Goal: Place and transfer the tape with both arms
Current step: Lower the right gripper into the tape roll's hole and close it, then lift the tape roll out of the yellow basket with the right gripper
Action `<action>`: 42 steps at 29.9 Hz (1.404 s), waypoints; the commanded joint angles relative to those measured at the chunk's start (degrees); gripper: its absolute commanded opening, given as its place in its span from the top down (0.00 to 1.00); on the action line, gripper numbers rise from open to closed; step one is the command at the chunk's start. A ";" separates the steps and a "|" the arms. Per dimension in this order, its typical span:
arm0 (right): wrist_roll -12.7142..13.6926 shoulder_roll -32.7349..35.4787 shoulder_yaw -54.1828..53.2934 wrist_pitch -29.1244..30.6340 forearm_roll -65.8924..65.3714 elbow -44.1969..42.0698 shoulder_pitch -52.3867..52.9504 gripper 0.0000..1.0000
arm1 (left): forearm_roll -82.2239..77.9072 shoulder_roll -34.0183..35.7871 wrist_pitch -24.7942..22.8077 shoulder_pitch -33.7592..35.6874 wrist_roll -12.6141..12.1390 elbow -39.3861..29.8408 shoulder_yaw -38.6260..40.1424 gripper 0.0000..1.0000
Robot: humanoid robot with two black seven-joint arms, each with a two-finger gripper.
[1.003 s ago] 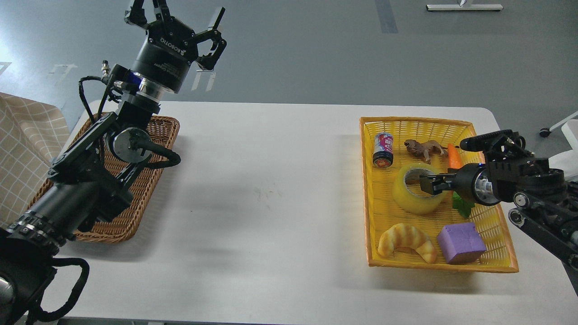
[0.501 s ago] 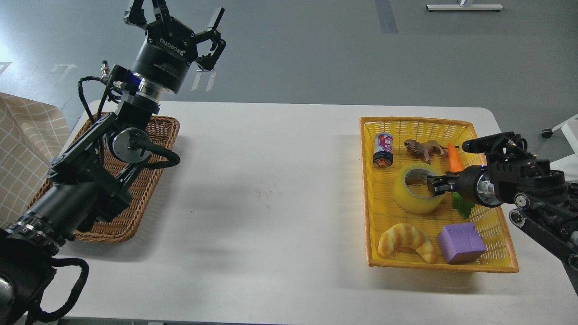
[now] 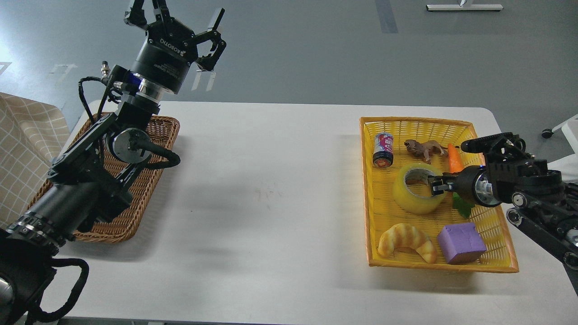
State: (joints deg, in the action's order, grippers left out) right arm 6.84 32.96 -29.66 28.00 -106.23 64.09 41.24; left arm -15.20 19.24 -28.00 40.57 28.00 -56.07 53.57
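Observation:
The tape [image 3: 413, 196], a translucent yellow roll with a pale core, lies flat in the yellow basket [image 3: 496, 216] on the right of the table. My right gripper [image 3: 436, 185] comes in from the right, low over the basket, its fingers pinched on the roll's right rim. The roll rests on the basket floor. My left gripper [image 3: 178, 16] is open and empty, raised high above the table's far left, with only the arm over the brown wicker basket [image 3: 153, 180].
The yellow basket also holds a small can [image 3: 383, 150], a brown toy animal [image 3: 424, 149], a toy carrot [image 3: 454, 159], a croissant toy [image 3: 406, 241] and a purple block [image 3: 460, 243]. A checked cloth [image 3: 22, 144] lies at the far left edge.
My right gripper has drawn back a little to the right and its fingers have narrowed onto the tape's right rim. The tape and my left arm have stayed in place.

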 commanded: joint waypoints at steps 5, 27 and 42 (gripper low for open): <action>0.01 0.35 -0.14 0.00 0.32 0.86 0.51 1.00 | 0.00 0.01 0.00 0.03 0.00 0.09 0.04 0.02; -0.08 4.22 -4.01 0.00 5.15 14.75 10.35 1.00 | 0.00 0.01 0.00 -0.05 0.00 0.17 -0.04 0.02; -0.08 -13.53 -2.26 0.00 5.07 8.51 16.68 1.00 | -0.09 -0.08 0.00 -0.05 0.00 0.35 -0.04 0.02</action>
State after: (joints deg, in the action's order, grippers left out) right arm 6.78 22.69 -32.86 28.00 -101.08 74.64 56.98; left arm -15.29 19.20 -28.00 40.51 28.00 -55.84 53.52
